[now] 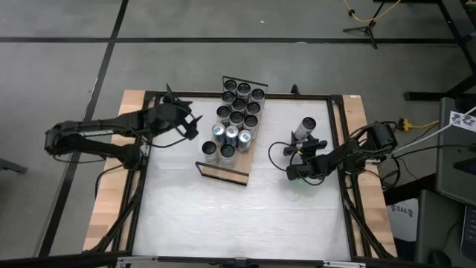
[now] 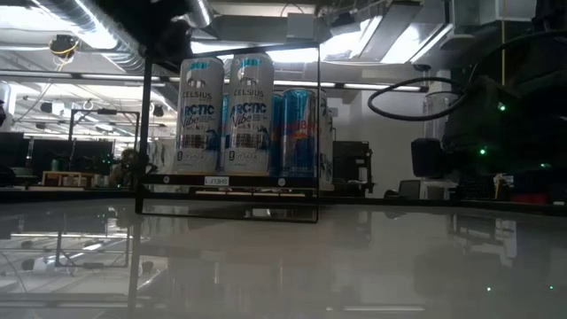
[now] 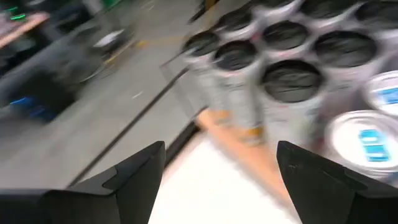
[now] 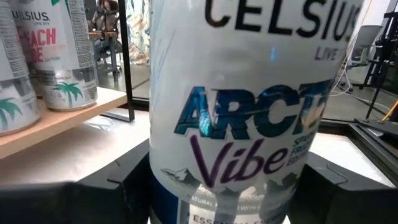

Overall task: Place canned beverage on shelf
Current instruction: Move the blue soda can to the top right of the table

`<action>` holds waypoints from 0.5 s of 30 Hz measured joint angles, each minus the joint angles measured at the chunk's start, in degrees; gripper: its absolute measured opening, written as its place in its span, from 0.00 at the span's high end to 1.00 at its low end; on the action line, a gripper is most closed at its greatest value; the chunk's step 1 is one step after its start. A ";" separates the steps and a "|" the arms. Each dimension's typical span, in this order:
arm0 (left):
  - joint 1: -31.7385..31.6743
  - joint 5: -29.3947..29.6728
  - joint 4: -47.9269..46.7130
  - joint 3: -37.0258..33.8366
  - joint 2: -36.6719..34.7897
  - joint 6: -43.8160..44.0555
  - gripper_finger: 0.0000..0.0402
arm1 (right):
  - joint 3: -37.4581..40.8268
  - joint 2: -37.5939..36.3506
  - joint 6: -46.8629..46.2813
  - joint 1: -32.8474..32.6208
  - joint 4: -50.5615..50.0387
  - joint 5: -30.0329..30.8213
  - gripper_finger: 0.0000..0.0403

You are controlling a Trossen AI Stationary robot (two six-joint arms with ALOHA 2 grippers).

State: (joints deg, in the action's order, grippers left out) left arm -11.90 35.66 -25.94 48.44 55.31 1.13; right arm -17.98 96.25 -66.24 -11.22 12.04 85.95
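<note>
- High view: the right claw [image 1: 300, 158] sits on the right of the white worktop [image 1: 245, 216], a tall can [image 1: 304, 128] standing between its fingers — grasped. The shelf [image 1: 223, 170], a light-wood board with black wire rails, lies well apart toward the middle, packed with cans [image 1: 236, 117]. The left claw [image 1: 190, 124] hovers just beside the shelf's left edge, released.
- Low view: the shelf [image 2: 229, 182] shows two white cans [image 2: 225, 113] and blue ones [image 2: 297, 133] upright behind a wire rail.
- Left wrist view: its fingers [image 3: 138, 177] stand spread with nothing between them; the shelf cans [image 3: 291, 84] are near — blurred.
- Right wrist view: the white can [image 4: 249, 112] fills the gap between the fingers [image 4: 115, 186]; the shelf [image 4: 56, 127] lies off to one side.
</note>
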 joint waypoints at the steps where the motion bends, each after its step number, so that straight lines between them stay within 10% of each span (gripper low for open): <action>1: -0.93 -3.38 3.66 -2.67 -1.81 -1.25 0.25 | -0.02 -0.01 0.00 0.00 0.17 -0.02 0.35; 15: -14.95 -41.61 21.66 -27.44 -30.04 -2.09 0.25 | 0.00 -0.01 0.00 0.11 1.53 -1.05 0.35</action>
State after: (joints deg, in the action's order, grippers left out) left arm -26.85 -5.96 -4.28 21.00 25.27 -0.95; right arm -17.98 96.25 -66.24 -11.11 13.57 84.90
